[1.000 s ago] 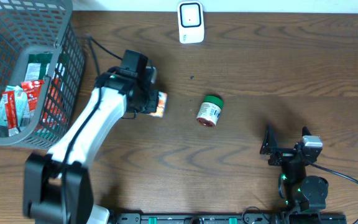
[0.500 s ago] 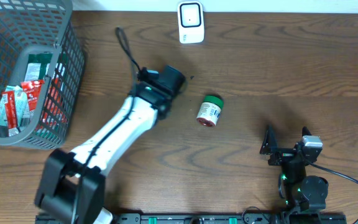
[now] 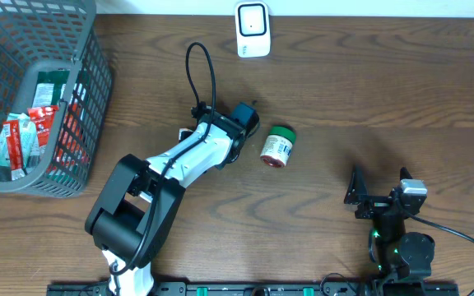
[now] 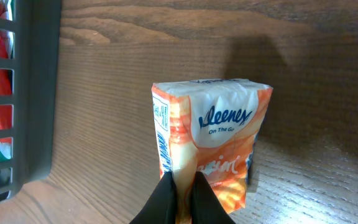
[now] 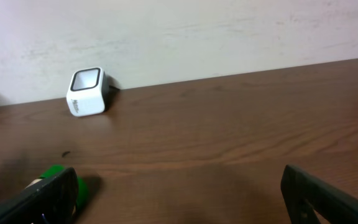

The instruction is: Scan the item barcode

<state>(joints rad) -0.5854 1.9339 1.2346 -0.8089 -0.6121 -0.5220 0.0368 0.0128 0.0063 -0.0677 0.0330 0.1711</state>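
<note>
Far left there's a grey plastic mesh basket [image 3: 97,78] with some red and green packets [image 3: 25,131] in it, probably the stock of stuff waiting its turn. Next over, the left gripper [image 4: 182,186] has its fingers pinched nearly together on the bottom edge of an orange-and-white Kleenex tissue pack [image 4: 210,137], holding it up off the brown wooden table [image 3: 369,82] about mid-table; from overhead the pack itself is hidden under the wrist. Grabbing it by one thin edge looks deliberate, since that leaves the printed faces free to show. There's small print down the pack's side, but it's too fuzzy to say if that's the barcode. The white box-shaped scanner [image 3: 253,29] sits at the far edge, window facing the arms, well apart from the pack, and the step in hand looks like setting it down on the table. A green-lidded little jar [image 3: 278,146] lies on its side just right of the gripper, likely next in line. The right gripper [image 3: 379,187] is parked near the front edge, spread wide with nothing in it.
</note>
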